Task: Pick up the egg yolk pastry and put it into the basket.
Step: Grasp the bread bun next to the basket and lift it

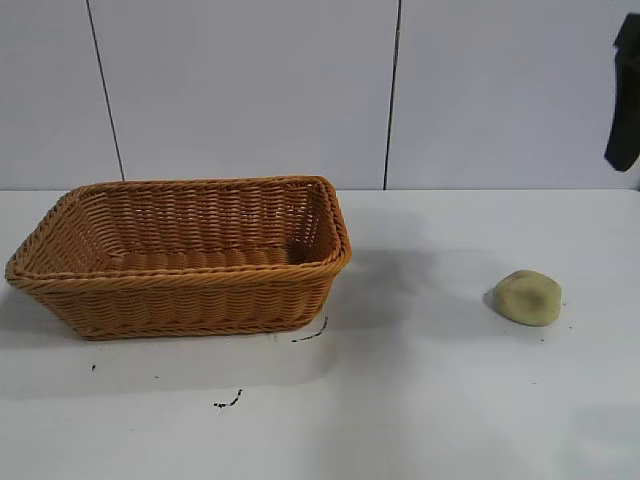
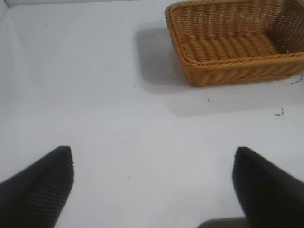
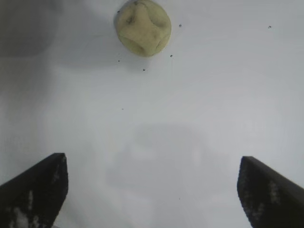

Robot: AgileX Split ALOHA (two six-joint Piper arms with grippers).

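Observation:
The egg yolk pastry [image 1: 527, 297], a small pale yellow-beige lump with a dimpled top, lies on the white table at the right. It also shows in the right wrist view [image 3: 142, 27], well ahead of my right gripper [image 3: 153, 164], which is open and empty above bare table. In the exterior view the right gripper [image 1: 624, 95] shows as a dark shape at the right edge, high above the table. The orange-brown wicker basket [image 1: 180, 300] stands at the left and looks empty. It also shows in the left wrist view [image 2: 228, 71], far ahead of my open, empty left gripper [image 2: 153, 156].
The white table [image 1: 420, 400] carries a few small dark marks [image 1: 228, 402] in front of the basket. A pale panelled wall [image 1: 250, 90] stands behind the table.

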